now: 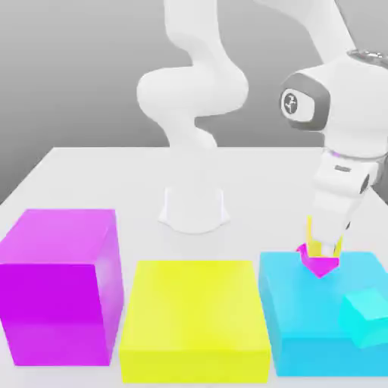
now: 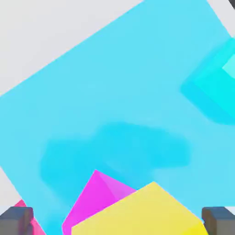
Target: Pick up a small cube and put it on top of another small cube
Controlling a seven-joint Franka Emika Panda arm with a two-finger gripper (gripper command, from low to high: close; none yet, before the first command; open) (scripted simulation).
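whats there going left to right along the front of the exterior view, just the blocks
Tall magenta block, flat bright-yellow block, flat sky-blue block, small cyan cube on the sky-blue block's right part.

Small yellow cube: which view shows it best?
The hand view: the small yellow cube shows a broad face there, though cut by the picture's edge. The exterior view shows only its sides around the gripper.
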